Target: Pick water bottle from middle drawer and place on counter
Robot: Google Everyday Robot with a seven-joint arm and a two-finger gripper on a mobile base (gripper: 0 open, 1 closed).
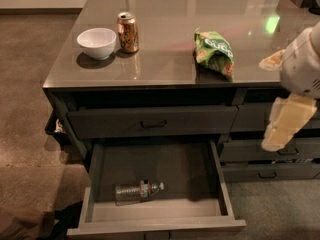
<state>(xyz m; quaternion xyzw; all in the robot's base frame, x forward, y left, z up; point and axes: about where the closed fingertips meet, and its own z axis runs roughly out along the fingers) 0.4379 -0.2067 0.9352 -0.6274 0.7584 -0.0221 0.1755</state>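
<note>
The water bottle (137, 190) lies on its side in the open middle drawer (157, 224), near the front left, with its white cap pointing right. The drawer is pulled well out below the counter (165, 59). My gripper (276, 140) hangs at the right edge of the view, in front of the right-hand drawers and higher than the counter top. It is well to the right of the bottle, higher than it, and holds nothing that I can see.
On the counter stand a white bowl (97, 42) and a gold-brown drink can (128, 31) at the left, and a green chip bag (215, 53) in the middle. A shut drawer (152, 121) sits above the open one. More narrow drawers (250, 151) are at the right.
</note>
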